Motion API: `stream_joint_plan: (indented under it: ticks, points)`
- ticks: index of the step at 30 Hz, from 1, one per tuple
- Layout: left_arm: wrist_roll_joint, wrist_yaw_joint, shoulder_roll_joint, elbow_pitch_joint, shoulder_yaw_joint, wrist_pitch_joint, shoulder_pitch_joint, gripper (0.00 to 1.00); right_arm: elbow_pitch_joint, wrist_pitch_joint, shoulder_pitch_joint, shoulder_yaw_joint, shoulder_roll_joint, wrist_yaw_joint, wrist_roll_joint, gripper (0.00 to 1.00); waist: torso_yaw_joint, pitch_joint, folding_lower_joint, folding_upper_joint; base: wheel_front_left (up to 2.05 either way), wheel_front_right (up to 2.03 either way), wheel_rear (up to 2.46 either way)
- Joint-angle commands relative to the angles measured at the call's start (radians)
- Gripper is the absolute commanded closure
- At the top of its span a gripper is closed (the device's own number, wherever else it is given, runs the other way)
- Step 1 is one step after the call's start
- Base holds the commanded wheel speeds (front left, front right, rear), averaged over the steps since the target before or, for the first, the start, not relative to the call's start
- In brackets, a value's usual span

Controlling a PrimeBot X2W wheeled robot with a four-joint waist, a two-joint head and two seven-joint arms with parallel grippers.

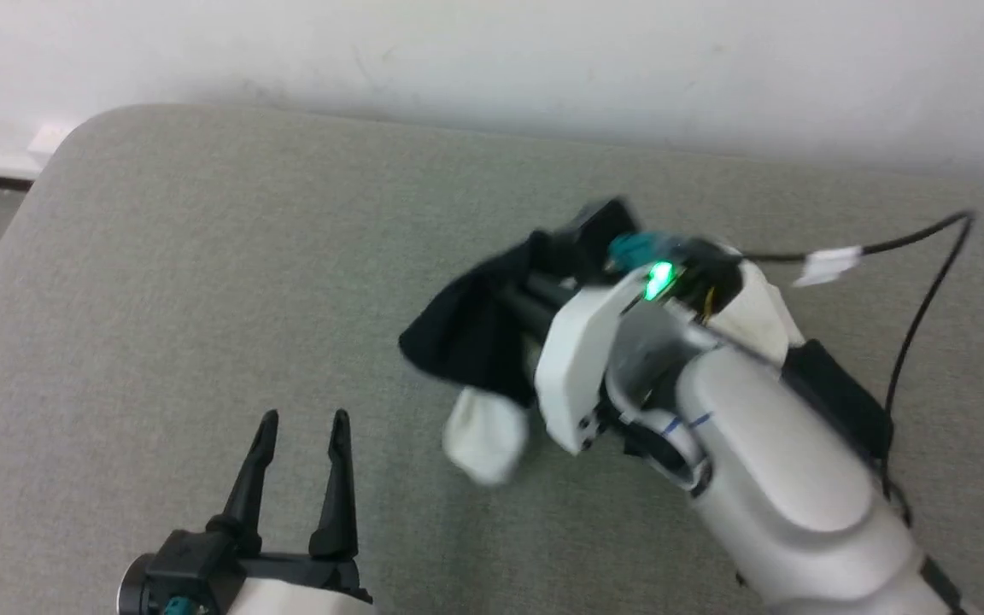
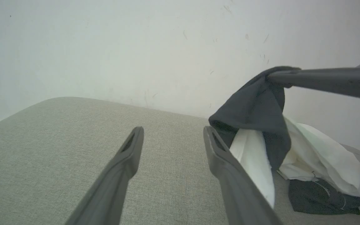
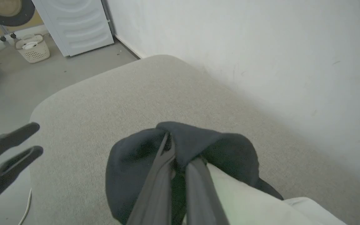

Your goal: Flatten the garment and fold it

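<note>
Barely begun: the right tool (image 2: 273, 76) pinched black cloth of the garment (image 1: 466, 333), held up near the middle, above the table (image 1: 202, 256); the left tool (image 1: 304, 420) gaped empty at 7 o'clock; flattening and folding remained

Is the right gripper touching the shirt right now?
Touching. The right wrist view shows the right gripper shut on the shirt, black cloth pinched in its jaws.

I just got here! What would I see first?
The right hand pinches a black part of the garment and holds it up above the grey cushion, near the middle, with white cloth dangling below. Low on the left, the left hand is open, holding nothing.
</note>
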Motion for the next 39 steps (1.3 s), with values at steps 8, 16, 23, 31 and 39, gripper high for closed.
stream_joint_plan:
  ticks: [8, 16, 23, 31, 39]
  points:
    - [-0.02, -0.012, -0.002, 0.039, -0.033, -0.005, -0.057, 0.0, 0.276, -0.141, -0.018, 0.199, 0.006, -0.001, 0.082, 0.65, 0.071, 0.043, 0.0, 0.0, 0.0, 0.0, 0.0]
    - [-0.023, 0.003, -0.003, 0.047, -0.029, -0.005, -0.051, 0.0, 0.293, -0.214, -0.136, 0.241, 0.006, -0.001, 0.21, 0.0, 0.025, 0.022, 0.0, 0.0, 0.0, 0.0, 0.0]
    - [-0.007, 0.006, -0.003, 0.034, -0.011, -0.005, -0.017, 0.0, 0.255, -0.273, -0.181, 0.062, -0.117, -0.001, 0.162, 0.0, -0.02, -0.024, 0.0, 0.0, 0.0, 0.0, 0.0]
    - [0.003, 0.0, -0.003, 0.017, -0.006, -0.005, 0.017, 0.0, 0.074, -0.16, 0.169, -0.303, -0.315, -0.001, 0.062, 0.0, -0.023, -0.02, 0.0, 0.0, 0.0, 0.0, 0.0]
    - [0.017, -0.016, -0.003, 0.008, -0.013, -0.005, -0.004, 0.0, -0.12, -0.017, 0.429, -0.457, -0.319, -0.001, -0.045, 0.0, -0.008, 0.038, 0.0, 0.0, 0.0, 0.0, 0.0]
